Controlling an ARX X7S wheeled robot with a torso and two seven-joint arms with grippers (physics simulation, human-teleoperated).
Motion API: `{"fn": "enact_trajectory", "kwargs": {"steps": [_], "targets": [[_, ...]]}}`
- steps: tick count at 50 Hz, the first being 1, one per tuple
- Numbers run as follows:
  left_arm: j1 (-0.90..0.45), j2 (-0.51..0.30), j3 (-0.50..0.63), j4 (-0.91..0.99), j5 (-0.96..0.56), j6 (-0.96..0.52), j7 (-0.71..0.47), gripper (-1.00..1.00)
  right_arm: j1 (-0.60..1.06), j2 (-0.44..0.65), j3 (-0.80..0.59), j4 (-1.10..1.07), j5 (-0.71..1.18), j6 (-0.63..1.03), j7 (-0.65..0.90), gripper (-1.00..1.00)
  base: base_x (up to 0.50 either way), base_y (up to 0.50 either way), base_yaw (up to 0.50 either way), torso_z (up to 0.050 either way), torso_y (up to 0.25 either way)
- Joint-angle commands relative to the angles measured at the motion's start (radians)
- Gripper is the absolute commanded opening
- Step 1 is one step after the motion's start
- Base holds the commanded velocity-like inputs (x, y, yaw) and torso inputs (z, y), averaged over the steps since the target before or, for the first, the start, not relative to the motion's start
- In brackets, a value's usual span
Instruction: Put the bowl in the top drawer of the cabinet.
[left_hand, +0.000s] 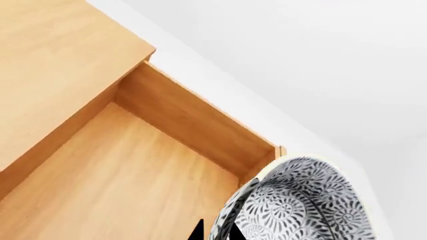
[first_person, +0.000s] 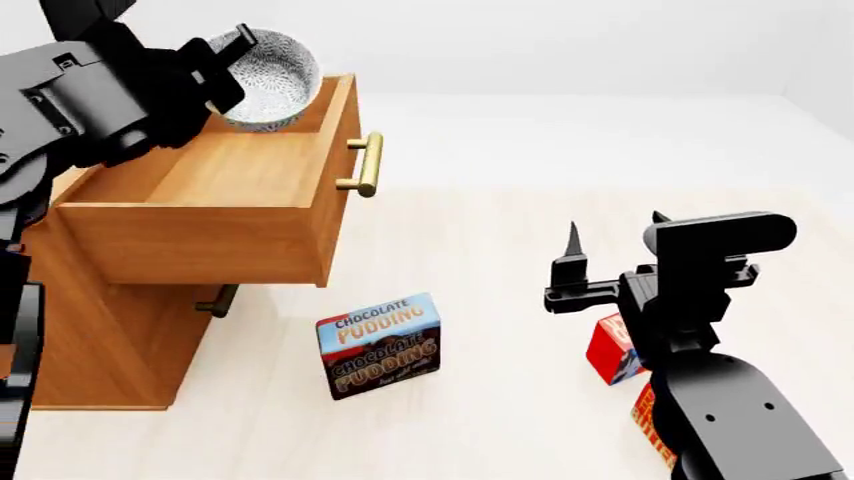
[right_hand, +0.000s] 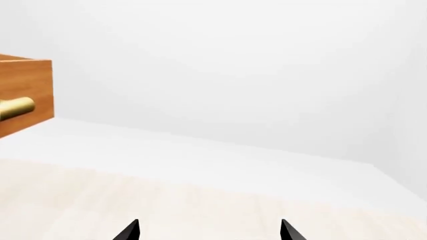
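While its fingers pinch the rim of the bowl (first_person: 271, 80), the left gripper (first_person: 230, 62) holds the dish tilted at the upper left of the head view, above the far front corner of the top drawer (first_person: 214, 215). The left wrist view shows the patterned bowl at the lower right of the frame, overhanging that corner, with the bare wooden drawer floor spreading to the lower left. The drawer stands pulled well out of the cabinet (first_person: 107, 340), its brass handle (first_person: 364, 165) jutting toward the middle of the head view. At the lower right of that view, the right gripper (first_person: 574, 262) hangs idle over the pale floor, its fingers spread with nothing between them. A chocolate pudding box (first_person: 379, 345) stands at lower centre, and a red box (first_person: 613, 350) sits partly hidden behind the right arm.

Judging by the scene, opening and lifting are done; what remains is to bring the bowl over the drawer floor, lower it and let go.
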Motion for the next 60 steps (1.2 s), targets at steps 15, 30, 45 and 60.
{"fn": "enact_trajectory", "kwargs": {"steps": [15, 30, 45, 60], "targets": [[-0.172, 0.141, 0.107, -0.532, 0.168, 0.1, 0.211, -1.0, -0.019, 0.01, 0.012, 0.044, 0.003, -0.036, 0.002, 1.0, 0.0, 0.0, 0.0, 0.0, 0.0], [-0.202, 0.197, 0.042, -0.678, 0.281, 0.125, 0.248, -1.0, -0.037, 0.03, 0.043, 0.01, 0.02, -0.017, 0.008, 1.0, 0.0, 0.0, 0.0, 0.0, 0.001], [-0.163, 0.226, -0.437, -0.678, 0.781, 0.058, 0.279, -1.0, -0.033, 0.03, 0.038, 0.038, 0.017, -0.037, 0.008, 1.0, 0.0, 0.0, 0.0, 0.0, 0.0], [-0.19, 0.266, -0.924, -0.678, 1.349, 0.083, 0.418, -1.0, -0.048, 0.036, 0.039, 0.036, 0.017, -0.049, 0.013, 1.0, 0.0, 0.0, 0.0, 0.0, 0.001]]}}
